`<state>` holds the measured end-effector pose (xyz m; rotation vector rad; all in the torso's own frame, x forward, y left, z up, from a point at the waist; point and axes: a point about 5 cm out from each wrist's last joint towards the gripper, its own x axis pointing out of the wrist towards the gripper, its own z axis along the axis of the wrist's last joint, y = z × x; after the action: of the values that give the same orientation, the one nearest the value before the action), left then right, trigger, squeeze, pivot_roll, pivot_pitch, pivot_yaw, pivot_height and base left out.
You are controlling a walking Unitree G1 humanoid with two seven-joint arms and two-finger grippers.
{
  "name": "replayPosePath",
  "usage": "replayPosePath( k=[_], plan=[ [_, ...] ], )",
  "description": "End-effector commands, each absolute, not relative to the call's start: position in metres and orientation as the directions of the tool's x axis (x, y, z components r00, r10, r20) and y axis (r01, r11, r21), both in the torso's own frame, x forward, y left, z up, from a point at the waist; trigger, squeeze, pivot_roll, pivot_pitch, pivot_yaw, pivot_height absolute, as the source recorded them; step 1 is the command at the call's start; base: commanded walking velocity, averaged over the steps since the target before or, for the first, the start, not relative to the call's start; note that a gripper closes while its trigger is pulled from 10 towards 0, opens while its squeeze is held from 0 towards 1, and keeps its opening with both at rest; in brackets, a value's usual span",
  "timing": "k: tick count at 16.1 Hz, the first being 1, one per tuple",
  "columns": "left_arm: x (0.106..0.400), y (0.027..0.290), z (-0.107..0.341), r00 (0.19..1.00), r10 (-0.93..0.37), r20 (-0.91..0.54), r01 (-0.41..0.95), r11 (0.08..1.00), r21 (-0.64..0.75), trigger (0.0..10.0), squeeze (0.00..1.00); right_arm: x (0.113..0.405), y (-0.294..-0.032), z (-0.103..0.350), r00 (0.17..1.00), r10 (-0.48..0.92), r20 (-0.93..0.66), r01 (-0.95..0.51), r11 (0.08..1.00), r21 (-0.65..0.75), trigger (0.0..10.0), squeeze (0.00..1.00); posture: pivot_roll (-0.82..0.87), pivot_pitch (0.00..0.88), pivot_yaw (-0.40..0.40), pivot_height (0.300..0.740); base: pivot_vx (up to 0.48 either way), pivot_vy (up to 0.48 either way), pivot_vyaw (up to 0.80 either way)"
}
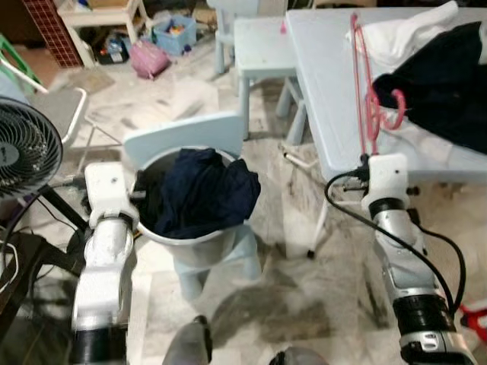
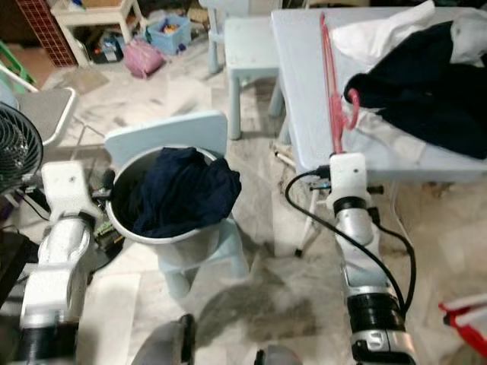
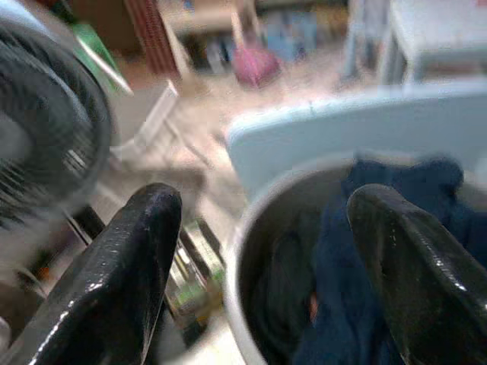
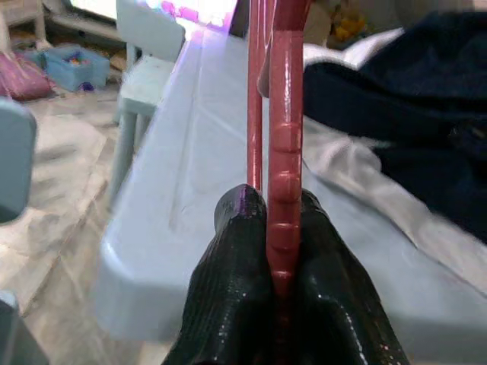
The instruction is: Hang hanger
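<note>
A pink plastic hanger (image 1: 367,84) stands upright over the near edge of the pale blue table (image 1: 327,91), its hook curling toward a dark garment (image 1: 437,76). My right gripper (image 4: 275,228) is shut on the hanger (image 4: 285,137), fingers (image 4: 228,258) pinching its lower end. My left gripper (image 3: 266,251) is open, its fingers (image 3: 144,251) spread at the rim of a metal basin (image 1: 194,236) that holds navy clothing (image 1: 202,190).
The basin rests on a small pale blue chair (image 1: 190,137). A floor fan (image 1: 23,152) stands at the left. A pale blue stool (image 1: 259,46) sits beside the table. White cloth (image 1: 403,34) lies on the table. Boxes and a pink bag (image 1: 148,57) clutter the far floor.
</note>
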<state>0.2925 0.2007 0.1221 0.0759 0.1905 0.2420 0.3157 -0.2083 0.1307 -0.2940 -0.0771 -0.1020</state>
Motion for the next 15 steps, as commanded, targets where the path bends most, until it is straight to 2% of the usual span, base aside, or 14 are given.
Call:
replayPosePath(
  k=[1, 3, 7, 10, 15],
  plan=[
    [0.287, 0.208, 0.097, 0.917, 0.255, -0.307, -0.245, 0.967, 0.071, 10.0, 0.0, 0.307, -0.204, 0.134, 0.993, -0.053, 0.104, 0.08, 0.957, -0.28, 10.0, 0.0, 0.0, 0.121, -0.029, 0.74, 0.0, 0.0, 0.0],
    [0.281, 0.205, 0.091, 0.914, 0.24, -0.327, -0.239, 0.97, 0.044, 10.0, 0.0, 0.288, -0.204, 0.131, 0.996, -0.032, 0.083, 0.055, 0.957, -0.284, 10.0, 0.0, -0.02, 0.14, -0.042, 0.74, 0.0, 0.0, 0.0],
    [0.282, 0.196, 0.066, 0.877, 0.193, -0.44, -0.205, 0.979, 0.02, 10.0, 0.0, 0.25, -0.201, 0.126, 0.999, 0.054, -0.001, -0.052, 0.95, -0.309, 10.0, 0.0, -0.11, 0.236, -0.068, 0.74, 0.0, 0.0, 0.0],
    [0.283, 0.198, 0.059, 0.865, 0.206, -0.458, -0.207, 0.977, 0.05, 10.0, 0.0, 0.221, -0.204, 0.134, 0.994, 0.096, -0.059, -0.11, 0.938, -0.329, 10.0, 0.0, -0.19, 0.314, -0.089, 0.74, 0.0, 0.0, 0.0],
    [0.295, 0.201, 0.063, 0.878, 0.243, -0.412, -0.24, 0.969, 0.06, 10.0, 0.0, 0.191, -0.202, 0.134, 0.971, 0.179, -0.16, -0.217, 0.941, -0.259, 10.0, 0.0, -0.21, 0.364, -0.102, 0.74, 0.0, 0.0, 0.0]
  ],
)
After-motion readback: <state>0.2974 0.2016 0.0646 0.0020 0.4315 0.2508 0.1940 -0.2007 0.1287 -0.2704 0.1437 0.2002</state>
